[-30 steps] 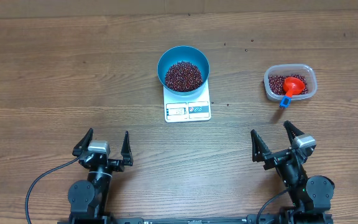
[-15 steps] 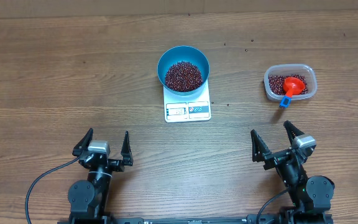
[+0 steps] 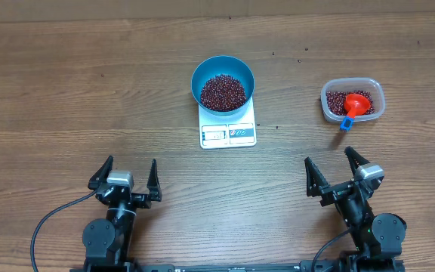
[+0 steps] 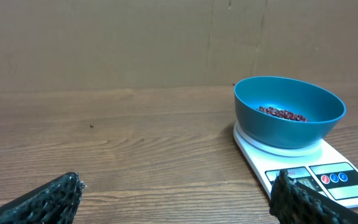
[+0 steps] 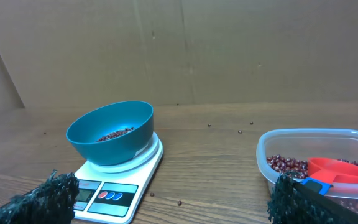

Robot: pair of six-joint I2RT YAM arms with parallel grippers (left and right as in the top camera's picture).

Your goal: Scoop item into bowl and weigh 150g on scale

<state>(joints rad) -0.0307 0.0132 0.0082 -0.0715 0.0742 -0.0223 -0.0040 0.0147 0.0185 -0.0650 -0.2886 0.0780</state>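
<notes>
Red-brown beans [image 3: 223, 91] look loose and spill-prone; grip the scoop [image 3: 358, 104] by its blue handle [image 3: 346, 123]; left claw [image 3: 131, 160] and right claw [image 3: 328, 155] stand spread, empty.

The clear plastic tub [image 5: 263, 155] is cut off at three o'clock; the flat white scale [image 3: 228, 134] has an unreadably small display.

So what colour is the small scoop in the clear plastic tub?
Orange-red scoop, blue handle end; clearest overhead.
</notes>
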